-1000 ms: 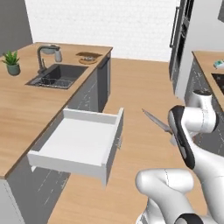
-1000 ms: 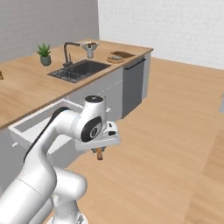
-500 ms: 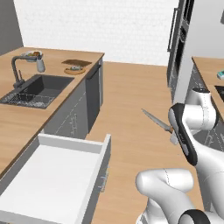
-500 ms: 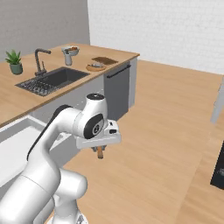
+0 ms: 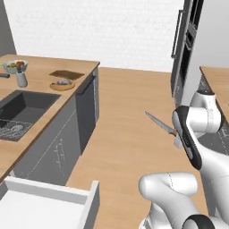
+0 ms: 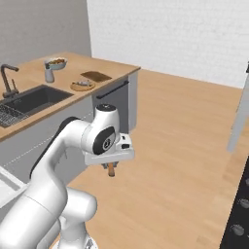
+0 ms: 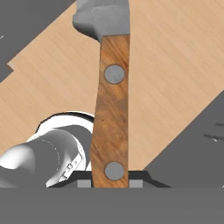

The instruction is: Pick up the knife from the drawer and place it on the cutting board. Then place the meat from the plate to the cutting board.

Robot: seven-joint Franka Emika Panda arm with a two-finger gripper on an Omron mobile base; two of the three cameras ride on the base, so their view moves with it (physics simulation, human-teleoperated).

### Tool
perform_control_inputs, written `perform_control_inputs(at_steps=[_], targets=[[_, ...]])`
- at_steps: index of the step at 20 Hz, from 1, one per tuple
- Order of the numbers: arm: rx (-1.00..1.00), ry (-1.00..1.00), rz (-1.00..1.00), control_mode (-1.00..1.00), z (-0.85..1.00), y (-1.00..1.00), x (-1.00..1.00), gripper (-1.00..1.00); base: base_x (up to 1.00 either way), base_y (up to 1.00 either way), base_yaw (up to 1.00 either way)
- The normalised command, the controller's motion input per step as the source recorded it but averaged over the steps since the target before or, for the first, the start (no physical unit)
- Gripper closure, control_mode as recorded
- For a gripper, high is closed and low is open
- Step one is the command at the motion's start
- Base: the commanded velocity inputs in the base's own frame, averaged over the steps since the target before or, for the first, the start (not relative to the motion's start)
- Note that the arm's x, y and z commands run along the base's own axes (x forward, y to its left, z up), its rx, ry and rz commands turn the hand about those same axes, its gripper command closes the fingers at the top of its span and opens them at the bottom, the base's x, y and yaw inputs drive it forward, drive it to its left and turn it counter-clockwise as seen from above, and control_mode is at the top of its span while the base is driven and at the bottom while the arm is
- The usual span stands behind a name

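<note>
The knife (image 7: 111,118) runs up the middle of the hand view, its brown wooden handle with two grey rivets rising from the bottom edge and the grey blade starting at the top. The gripper (image 7: 110,183) pinches the handle's lower end between its two dark tips. In the left base view the knife (image 5: 161,125) juts from the hand at centre right, its pointed blade aimed up and to the left, over bare floor. In the right base view the gripper (image 6: 111,167) hangs below the arm's wrist at centre frame, with the brown handle end (image 6: 111,169) poking down from it.

The cutting board (image 5: 66,74) lies on the counter in the upper left of the left base view, a dark brown rectangle near the counter's far corner. Just in front of it sits the plate (image 5: 62,86), round and tan, with the meat (image 5: 64,82) lying on it. The same trio appears in the upper left of the right base view: cutting board (image 6: 96,76), plate (image 6: 82,86), meat (image 6: 83,83).

The drawer (image 5: 49,209) stands pulled out at the lower left of the left base view, white inside.

The counter (image 5: 38,117) is light wood over grey cabinets, with a dark sink (image 5: 20,112) set into it and a fruit bowl (image 5: 14,66) at its far left. The floor (image 5: 129,120) is pale wooden planks, and the back wall (image 5: 94,31) is white brick.
</note>
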Motion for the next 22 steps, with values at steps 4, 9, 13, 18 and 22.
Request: perform_control_inputs(at_steps=[4, 9, 13, 18, 22], targets=[[0.0, 0.0, 0.0, 1.0, 0.0, 0.0, 0.0, 1.0, 1.0, -0.22, 0.11], [0.0, 0.0, 0.0, 1.0, 0.0, 0.0, 0.0, 1.0, 1.0, -0.23, 0.33], [0.0, 0.0, 0.0, 1.0, 0.0, 0.0, 0.0, 1.0, 1.0, -0.42, 0.54], [0.0, 0.0, 0.0, 1.0, 0.0, 0.0, 0.0, 1.0, 1.0, -0.37, 0.56], [0.0, 0.0, 0.0, 1.0, 0.0, 0.0, 0.0, 1.0, 1.0, -0.45, 0.55]])
